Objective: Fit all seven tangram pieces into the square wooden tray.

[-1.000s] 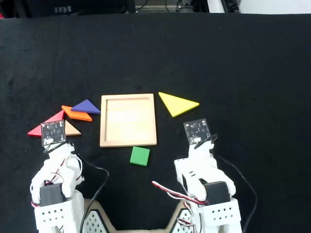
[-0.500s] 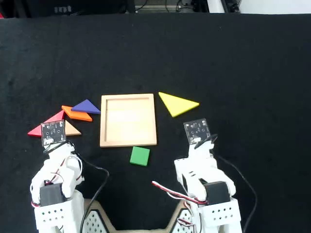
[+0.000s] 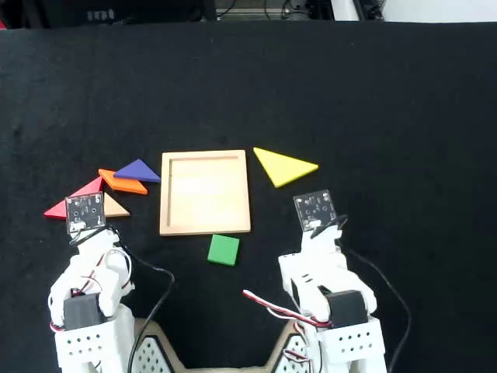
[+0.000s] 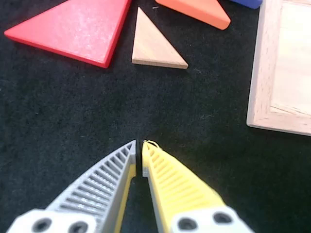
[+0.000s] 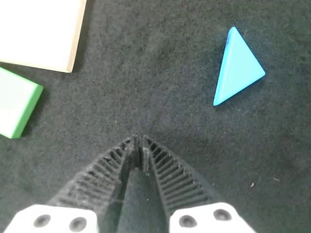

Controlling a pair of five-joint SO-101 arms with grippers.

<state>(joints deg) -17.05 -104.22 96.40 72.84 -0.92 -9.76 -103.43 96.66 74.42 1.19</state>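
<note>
Two clenched claws grasp nothing: left claw (image 4: 139, 147) near the wooden tray (image 4: 263, 73), right claw (image 5: 140, 142) near the green square (image 5: 14, 109).

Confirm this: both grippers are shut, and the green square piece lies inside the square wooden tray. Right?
No: the high view shows the green square piece on the black cloth just outside the square wooden tray. The left gripper and right gripper are shut.

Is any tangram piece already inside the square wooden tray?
No, the square wooden tray holds nothing; the green square piece lies outside it.
</note>
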